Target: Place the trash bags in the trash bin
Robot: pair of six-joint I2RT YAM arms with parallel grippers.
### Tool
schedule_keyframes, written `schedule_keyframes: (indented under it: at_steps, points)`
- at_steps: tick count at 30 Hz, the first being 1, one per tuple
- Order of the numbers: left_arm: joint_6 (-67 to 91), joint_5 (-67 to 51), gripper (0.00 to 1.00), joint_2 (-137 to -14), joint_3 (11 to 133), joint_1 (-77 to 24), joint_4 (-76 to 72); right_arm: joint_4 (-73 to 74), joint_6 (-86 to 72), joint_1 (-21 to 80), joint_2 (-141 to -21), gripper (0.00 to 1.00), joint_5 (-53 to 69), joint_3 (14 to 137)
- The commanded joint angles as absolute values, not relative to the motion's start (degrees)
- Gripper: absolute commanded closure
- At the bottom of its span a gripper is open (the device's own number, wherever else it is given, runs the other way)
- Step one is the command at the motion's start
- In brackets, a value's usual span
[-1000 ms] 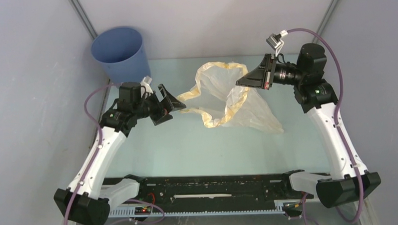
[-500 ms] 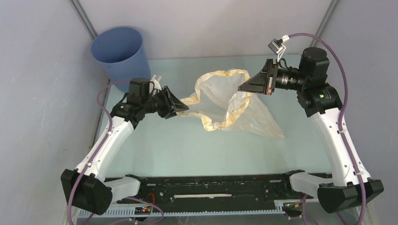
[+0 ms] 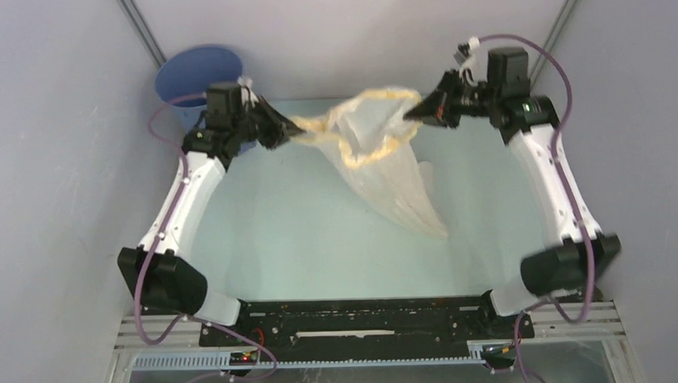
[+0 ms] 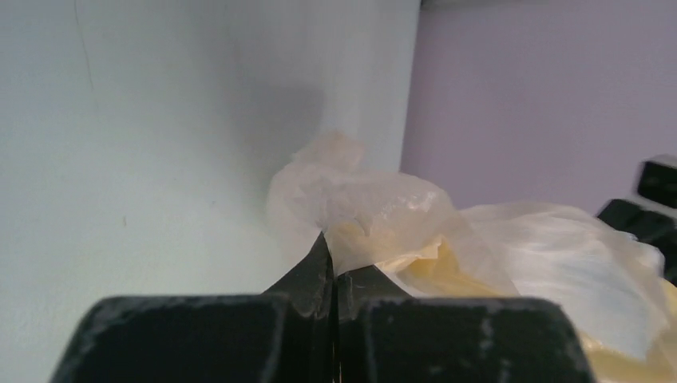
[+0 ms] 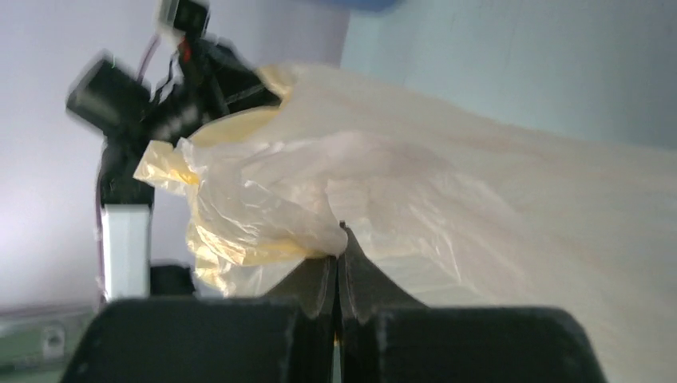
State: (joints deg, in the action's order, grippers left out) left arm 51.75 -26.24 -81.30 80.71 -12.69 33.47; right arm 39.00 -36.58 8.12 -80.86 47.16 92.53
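Mid-carry: left tool and right tool each pinched tight on bag rim, mouth stretched at 12 o'clock above desk. Next likely calls for swinging toward bin at 10 o'clock, tail in first.

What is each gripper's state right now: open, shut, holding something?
Left gripper: closed on the pale yellow rim of the thin translucent white plastic bag.
Right gripper: closed on the same bag's rim, at the opposite side.

White arms, black joints, purple cables.
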Motion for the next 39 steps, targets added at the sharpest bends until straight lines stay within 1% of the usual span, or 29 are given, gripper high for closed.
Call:
schedule_keyframes:
  at_steps: [1, 2, 3, 4, 5, 6, 7, 8, 10, 11, 13, 14, 15, 16, 18, 19, 21, 23, 25, 26, 29, 33, 36, 38, 39]
  points:
    - [56.0, -21.38, 1.0, -86.34, 106.28, -10.78, 28.85, 48.26, -39.0, 7.32, -95.37, 1.0, 43.31, 121.86]
    - [53.74, -20.2, 1.0, -87.26, 113.67, -11.34, 29.62, 51.81, -38.91, 7.56, -98.98, 1.0, 43.25, 133.77]
    - [51.19, -18.76, 1.0, -87.81, 121.57, -12.05, 30.66, 53.87, -39.32, 7.82, -102.15, 1.0, 43.2, 148.46]
    - [48.4, -17.43, 1.0, -87.91, 127.94, -12.91, 31.2, 53.41, -40.42, 7.9, -104.12, 1.0, 44.35, 156.11]
    - [45.89, -16.27, 1.0, -87.44, 132.34, -13.79, 31.26, 49.91, -42.23, 7.91, -103.38, 1.0, 45.86, 158.91]
    - [43.77, -15.1, 1.0, -85.98, 134.19, -14.74, 30.57, 44.97, -43.39, 8.35, -100.34, 1.0, 47.17, 156.81]
    - [41.4, -14.11, 1.0, -83.51, 133.02, -15.78, 28.93, 38.36, -43.4, 9.29, -95.87, 1.0, 47.78, 149.48]
    - [39.25, -12.92, 1.0, -80.37, 128.75, -16.84, 26.84, 30.94, -42.31, 10.72, -89.5, 1.0, 47.58, 138.89]
    - [37.17, -8.71, 1.0, -72.62, 114.74, -18.12, 21.94, 15.23, -37.52, 14.13, -76.94, 1.0, 45.03, 113.84]
    - [38.2, -4.76, 1.0, -68.37, 105.63, -18.14, 19.86, 10.23, -34.91, 15.61, -71.78, 1.0, 42.39, 103.34]
    - [41.59, -0.39, 1.0, -61.84, 88.12, -17.78, 18.12, 6.98, -32.03, 16.89, -66.27, 1.0, 39.25, 86.3]
    - [42.96, -0.16, 1.0, -59.74, 80.02, -17.4, 18.4, 8.98, -31.18, 16.95, -65.68, 1.0, 38.97, 80.45]
    - [45.71, -0.68, 1.0, -58.86, 73.51, -16.41, 21.26, 13.54, -30.15, 16.96, -66.4, 1.0, 38.75, 76.05]
    - [48.48, -3.88, 1.0, -58.87, 67.33, -14.88, 24.22, 19.14, -28.83, 17.22, -68.25, 1.0, 38.47, 72.97]
    - [49.44, -11.65, 1.0, -61.01, 56.13, -13.94, 25.19, 29.46, -25.77, 18.52, -73.68, 1.0, 38.86, 68.25]
    - [49.71, -13.71, 1.0, -61.69, 51.17, -14.65, 24.89, 32.46, -24.38, 19.64, -76.33, 1.0, 38.95, 66.18]
    - [51.58, -15.99, 1.0, -61.56, 41.85, -16.15, 21.6, 34.75, -22.76, 23.12, -79.4, 1.0, 37.15, 60.73]
    - [53.15, -17.02, 1.0, -59.88, 38.3, -16.79, 18.29, 34.1, -22.95, 25.13, -79.12, 1.0, 35.0, 58.03]
    - [53.03, -17.07, 1.0, -58.47, 39.34, -16.88, 16.26, 32.46, -23.41, 25.04, -78.0, 1.0, 35.78, 58.29]
    - [51.97, -16.78, 1.0, -58.56, 41.94, -16.88, 16.19, 31.76, -23.83, 24.28, -77.4, 1.0, 36.23, 59.35]
    - [48.28, -17.73, 1.0, -61.84, 54.8, -16.88, 18.91, 32.68, -23.85, 21.27, -77.18, 1.0, 37.56, 66.41]
    - [44.8, -20.12, 1.0, -67.8, 78.21, -16.88, 24.26, 43.76, -20.25, 18.89, -79.53, 1.0, 36.41, 85.05]
    - [43.87, -20.57, 1.0, -70.11, 94.45, -16.88, 24.93, 50.59, -18.46, 18.39, -80.18, 1.0, 34.46, 100.45]
    - [43.39, -18.05, 1.0, -68.93, 98.87, -16.88, 23.34, 50.82, -18.2, 18.2, -78.11, 1.0, 33.25, 105.54]
    - [43.15, -15.48, 1.0, -67.74, 98.55, -16.9, 22.89, 49.73, -18.33, 18.17, -76.47, 1.0, 32.57, 105.25]
